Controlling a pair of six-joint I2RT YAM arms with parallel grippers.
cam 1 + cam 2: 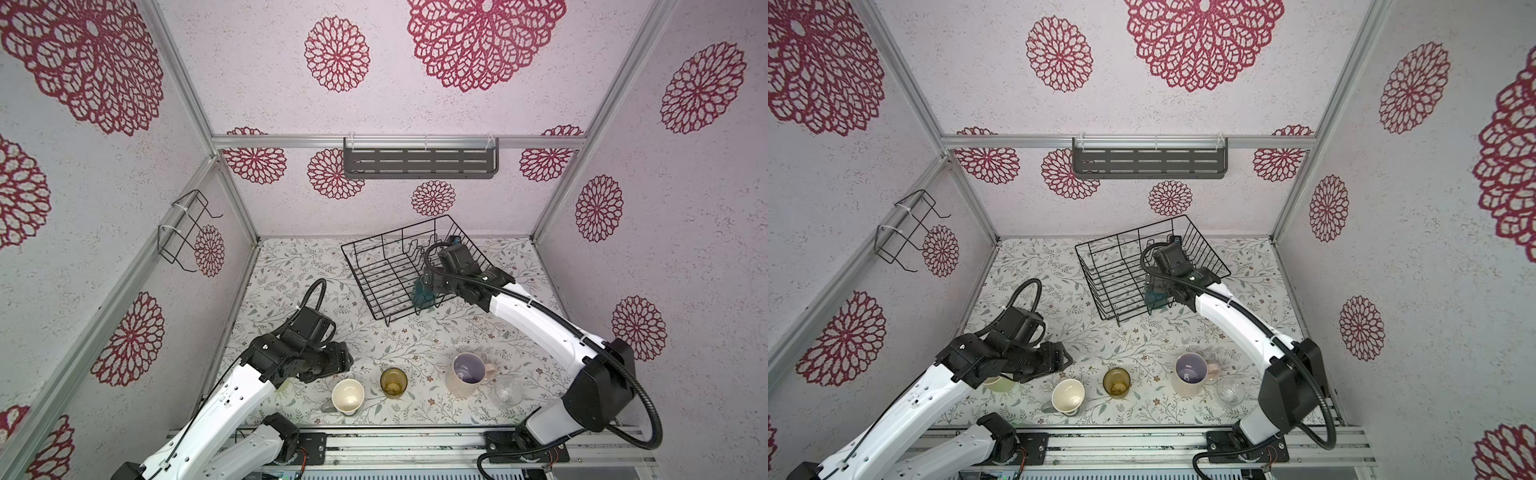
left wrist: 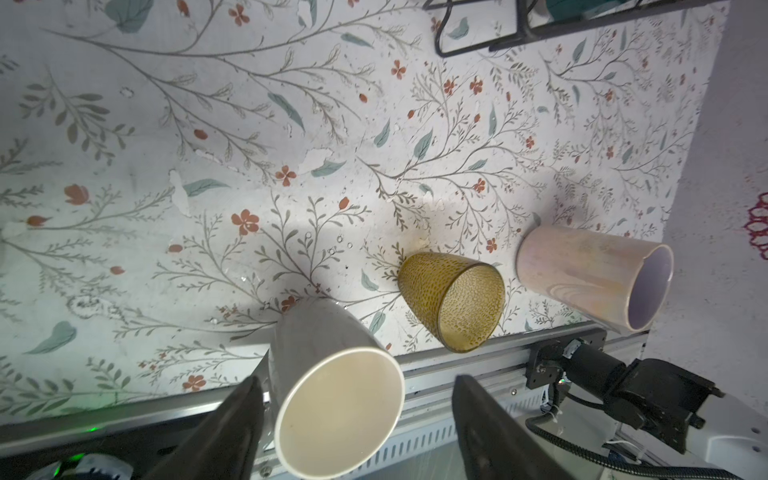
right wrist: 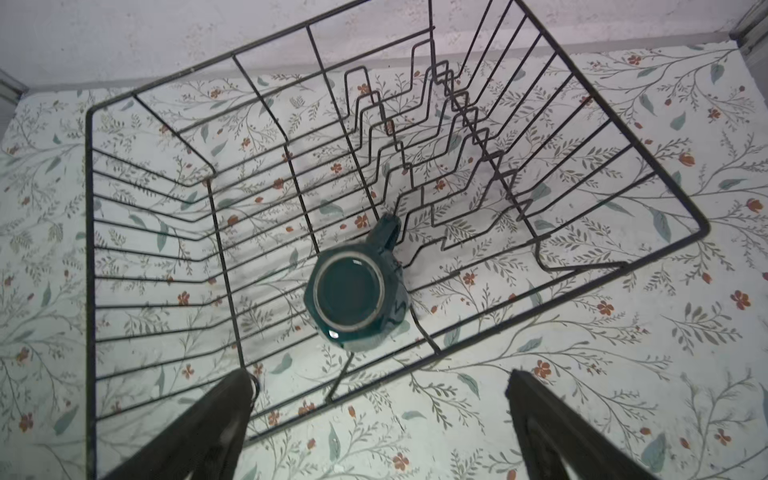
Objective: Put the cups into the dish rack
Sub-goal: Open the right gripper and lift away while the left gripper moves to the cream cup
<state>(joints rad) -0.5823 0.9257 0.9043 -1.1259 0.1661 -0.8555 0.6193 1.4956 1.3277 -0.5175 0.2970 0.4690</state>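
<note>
The cups are divided between rack and table. The dark teal mug [image 3: 353, 299] sits upside down, base up, inside the dish rack [image 1: 380, 278], at about 5 o'clock within it, with its handle toward the zigzag dividers [image 3: 415, 137]. In both top views the rack stands at 1 o'clock from the middle of the table [image 1: 415, 340].

The other cups stand upright along the table's 6 o'clock edge. The pale yellow-green mug [image 1: 998, 383] is at 8 o'clock, mostly hidden under the left arm [image 1: 905, 403]. Next come the light grey mug [image 1: 348, 397], the amber glass tumbler [image 1: 393, 382], the large pink mug [image 1: 467, 374] and, at 4 o'clock, the small clear glass [image 1: 508, 391].

The right gripper [image 3: 380, 374] hangs above the rack's near rim, claw spread wide, pinching nothing. The left gripper [image 2: 355, 382] hovers at 12 o'clock of the light grey mug, claw spread, empty.
</note>
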